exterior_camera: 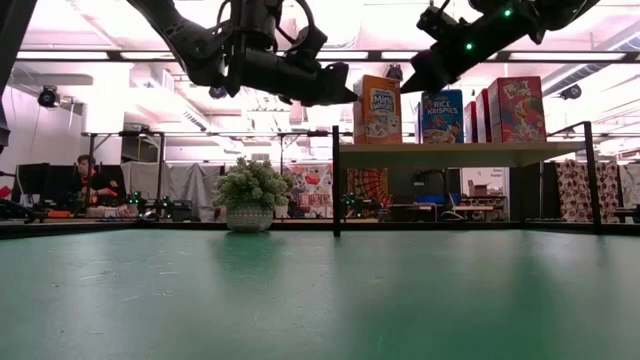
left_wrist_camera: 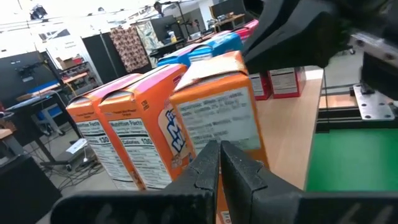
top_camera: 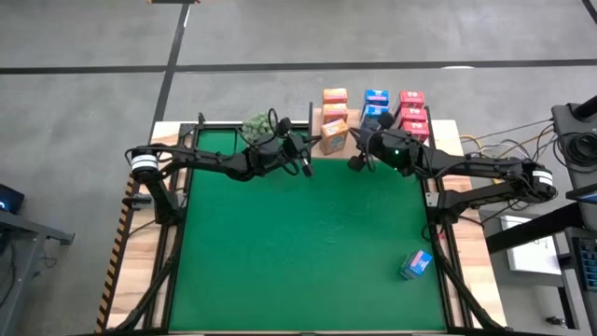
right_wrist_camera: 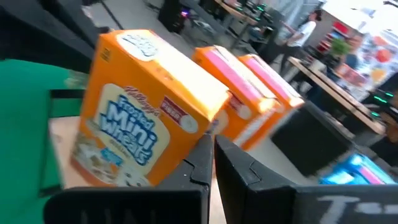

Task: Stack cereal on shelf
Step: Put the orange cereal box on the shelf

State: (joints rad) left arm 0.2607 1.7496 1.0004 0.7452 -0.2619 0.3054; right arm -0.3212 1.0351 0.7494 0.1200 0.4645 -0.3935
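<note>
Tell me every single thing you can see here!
orange cereal boxes: three, orange, on the shelf's left end; the front one sits turned askew
blue cereal boxes: three, blue, two on the shelf's middle, one on the mat near its right edge
red cereal boxes: three, red-pink, on the shelf's right end
shelf: one, light wood, behind the mat
plant: one, green, left of the shelf
mat: one, green, covers the table
person: one, far back in the room
left gripper: shut, by the askew orange box
right gripper: shut, by the same box
</note>
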